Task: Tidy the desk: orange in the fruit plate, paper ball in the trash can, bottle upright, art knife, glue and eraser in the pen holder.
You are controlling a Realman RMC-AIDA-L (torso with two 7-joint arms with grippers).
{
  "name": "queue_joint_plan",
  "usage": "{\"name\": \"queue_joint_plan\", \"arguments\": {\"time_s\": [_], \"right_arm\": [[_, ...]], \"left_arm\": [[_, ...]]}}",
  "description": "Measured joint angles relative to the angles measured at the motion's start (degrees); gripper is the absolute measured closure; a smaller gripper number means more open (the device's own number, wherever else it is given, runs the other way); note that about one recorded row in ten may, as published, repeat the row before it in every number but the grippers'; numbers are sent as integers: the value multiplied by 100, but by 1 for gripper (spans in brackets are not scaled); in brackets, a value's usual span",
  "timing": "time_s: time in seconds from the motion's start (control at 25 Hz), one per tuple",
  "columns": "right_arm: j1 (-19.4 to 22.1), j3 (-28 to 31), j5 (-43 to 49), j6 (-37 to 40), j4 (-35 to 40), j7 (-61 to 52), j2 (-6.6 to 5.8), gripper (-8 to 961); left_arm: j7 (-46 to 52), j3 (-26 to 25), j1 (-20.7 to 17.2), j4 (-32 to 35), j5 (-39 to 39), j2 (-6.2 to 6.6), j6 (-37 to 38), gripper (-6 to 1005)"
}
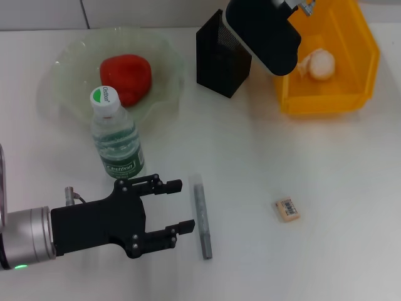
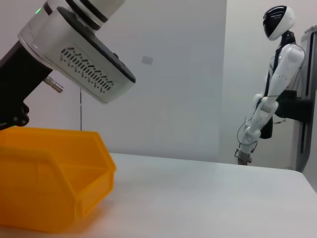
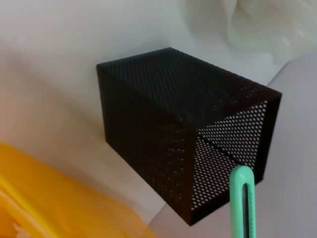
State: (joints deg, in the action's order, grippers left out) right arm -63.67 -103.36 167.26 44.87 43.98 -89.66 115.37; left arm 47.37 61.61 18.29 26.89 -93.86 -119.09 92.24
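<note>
The orange point(image 1: 125, 76) lies in the pale green fruit plate point(image 1: 69, 94) at the far left. In front of the plate, the bottle point(image 1: 116, 137) stands upright with its cap on. My left gripper point(image 1: 178, 207) is open just above the table, with the long grey glue stick point(image 1: 202, 216) lying right beside its fingertips. The eraser point(image 1: 287, 209) lies alone to the right. My right arm point(image 1: 263, 34) hovers over the black mesh pen holder point(image 1: 219, 56) point(image 3: 188, 139). The green art knife point(image 3: 242, 203) hangs over the holder's opening, held by the right gripper. The paper ball point(image 1: 321, 64) rests in the yellow trash can point(image 1: 351, 94).
The left wrist view shows the yellow bin point(image 2: 49, 178) with my right arm point(image 2: 84, 64) above it. A white humanoid robot point(image 2: 272, 89) stands far beyond the table. White tabletop stretches between the glue and the eraser.
</note>
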Motion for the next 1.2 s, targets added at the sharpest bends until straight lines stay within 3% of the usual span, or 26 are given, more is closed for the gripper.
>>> {"name": "queue_joint_plan", "arguments": {"time_s": [0.84, 1.12, 1.2], "right_arm": [[-238, 316, 8, -33, -380, 45, 128, 844], [-223, 714, 14, 46, -81, 46, 95, 842], [-97, 1136, 17, 253, 425, 30, 48, 842]], "left_arm": [[0, 0, 4, 0, 0, 8, -3, 337], [0, 0, 8, 0, 0, 11, 17, 337], [0, 0, 9, 1, 1, 14, 28, 337]]}}
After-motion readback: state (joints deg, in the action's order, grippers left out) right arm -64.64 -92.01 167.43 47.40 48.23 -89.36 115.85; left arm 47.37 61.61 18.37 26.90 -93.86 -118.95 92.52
